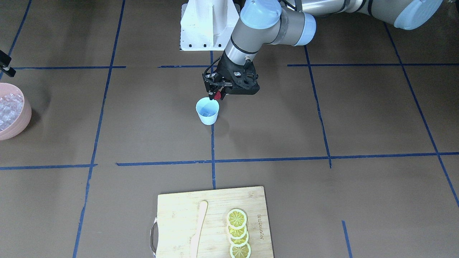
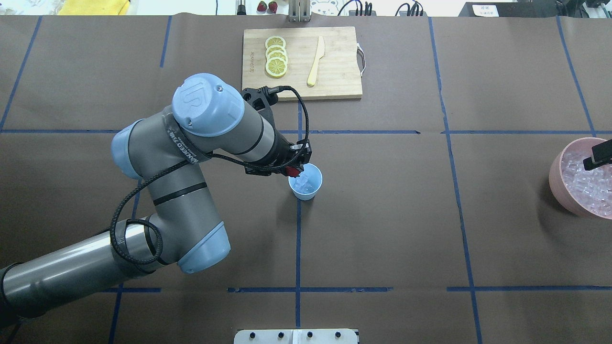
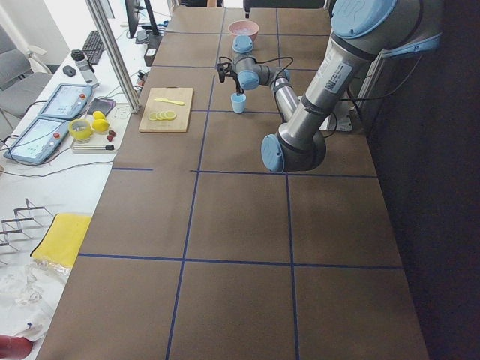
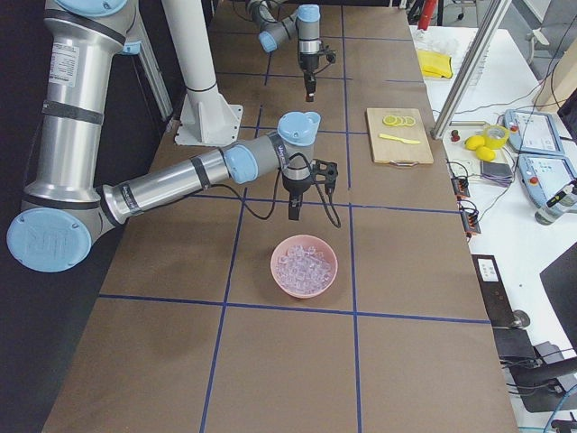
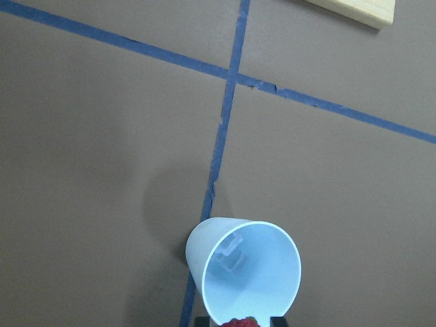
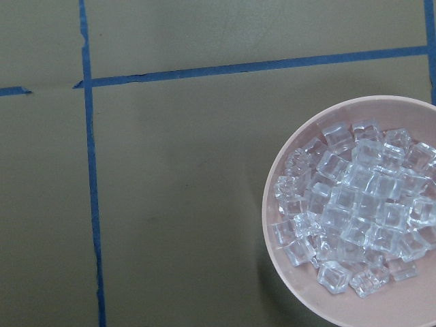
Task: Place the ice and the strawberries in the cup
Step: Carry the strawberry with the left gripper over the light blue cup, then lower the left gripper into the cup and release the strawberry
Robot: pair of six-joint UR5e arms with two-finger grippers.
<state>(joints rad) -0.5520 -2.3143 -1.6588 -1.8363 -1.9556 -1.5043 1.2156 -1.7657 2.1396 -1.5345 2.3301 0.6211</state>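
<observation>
The light-blue cup (image 1: pixel 207 111) stands upright near the table's middle with a few ice cubes (image 2: pixel 302 181) inside; the left wrist view also shows it (image 5: pixel 245 272). My left gripper (image 1: pixel 217 94) is shut on a small red strawberry (image 2: pixel 291 170) and holds it just over the cup's rim on the robot's side. The berry shows at the bottom of the left wrist view (image 5: pixel 238 321). My right gripper (image 2: pixel 600 155) hangs over the pink bowl (image 2: pixel 557 181), which holds a heap of ice (image 6: pixel 354 211). I cannot tell whether the right gripper is open or shut.
A wooden cutting board (image 2: pixel 334 81) at the edge opposite the robot base holds several lemon slices (image 2: pixel 276 57) and a wooden knife (image 2: pixel 315 61). The white robot base (image 1: pixel 208 25) is behind the cup. Blue tape lines cross the brown table.
</observation>
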